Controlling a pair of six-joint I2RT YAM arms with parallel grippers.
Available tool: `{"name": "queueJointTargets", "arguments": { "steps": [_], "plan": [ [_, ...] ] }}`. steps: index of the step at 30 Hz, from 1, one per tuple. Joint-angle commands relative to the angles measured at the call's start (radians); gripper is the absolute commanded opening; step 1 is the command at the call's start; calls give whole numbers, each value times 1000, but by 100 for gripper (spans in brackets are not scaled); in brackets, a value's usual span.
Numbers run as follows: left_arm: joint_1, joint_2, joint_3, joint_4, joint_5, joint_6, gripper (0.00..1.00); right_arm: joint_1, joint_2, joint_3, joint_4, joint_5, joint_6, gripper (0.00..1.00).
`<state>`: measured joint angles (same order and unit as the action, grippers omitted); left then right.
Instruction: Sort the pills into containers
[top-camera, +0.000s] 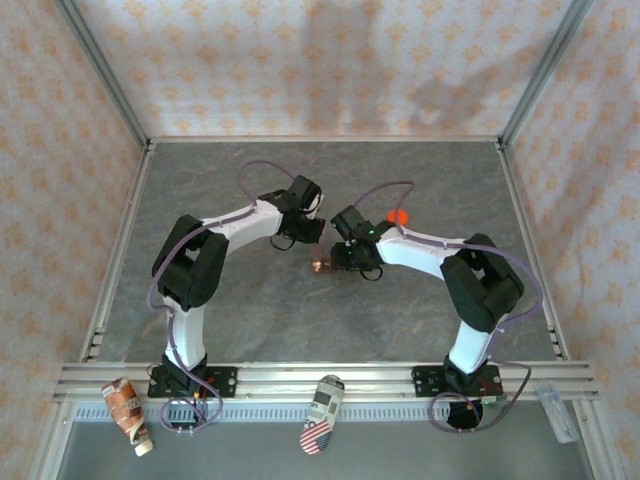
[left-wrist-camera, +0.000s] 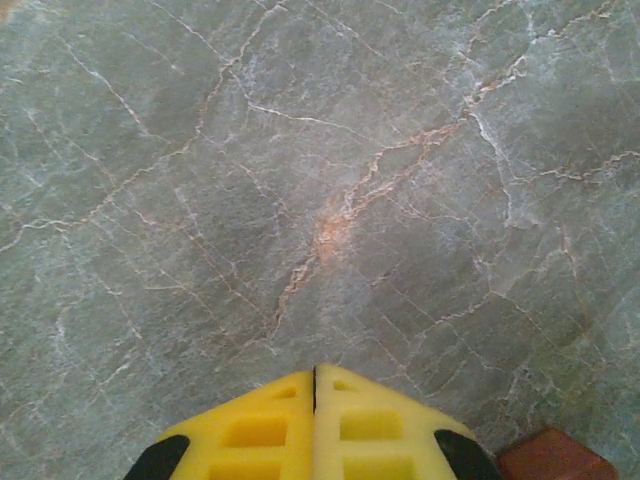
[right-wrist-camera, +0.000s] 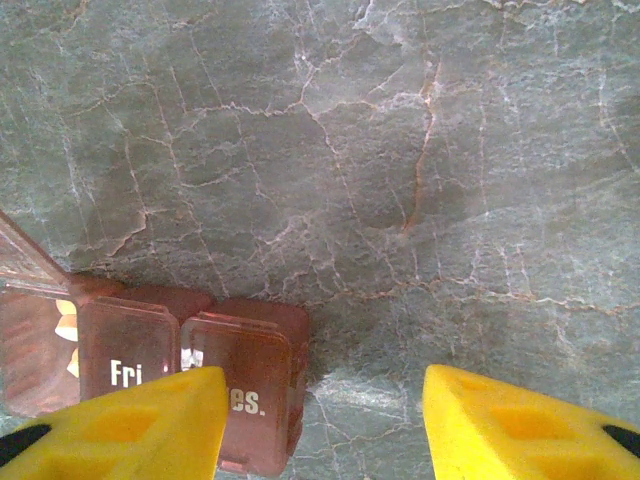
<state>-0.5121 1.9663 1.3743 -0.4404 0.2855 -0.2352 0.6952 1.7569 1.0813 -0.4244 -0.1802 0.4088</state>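
The containers are one small reddish-brown box (top-camera: 322, 266) with a row of compartments, lying mid-table between the two arms. In the right wrist view the box (right-wrist-camera: 245, 345) sits at lower left, with white lettering on its shut lids. Its far-left lid (right-wrist-camera: 22, 255) stands raised, and yellow-orange pieces that may be pills (right-wrist-camera: 68, 320) show beneath. My right gripper (right-wrist-camera: 325, 400) is open; its left finger (right-wrist-camera: 150, 420) hangs over the box and its right finger (right-wrist-camera: 510, 420) over bare table. My left gripper (left-wrist-camera: 315, 372) is shut and empty, with a corner of the box (left-wrist-camera: 555, 458) just to its right.
A bright orange ball lies behind the right arm's wrist. On the near rail lie a brown packet (top-camera: 127, 410), a striped packet (top-camera: 322, 412) and a clear item (top-camera: 557, 410). Metal frame posts and patterned walls bound the grey marbled table (top-camera: 250, 320).
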Motion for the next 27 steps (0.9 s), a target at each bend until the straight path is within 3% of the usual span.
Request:
{"name": "queueJointTargets", "arguments": {
  "steps": [1,27],
  "plan": [
    [4,-5,18,-30,34,-1,0,6,25,9,-16,45,16,54],
    [-8,-170,-121,5,84,-29,0,6,38,19,-21,47,27,54]
  ]
}}
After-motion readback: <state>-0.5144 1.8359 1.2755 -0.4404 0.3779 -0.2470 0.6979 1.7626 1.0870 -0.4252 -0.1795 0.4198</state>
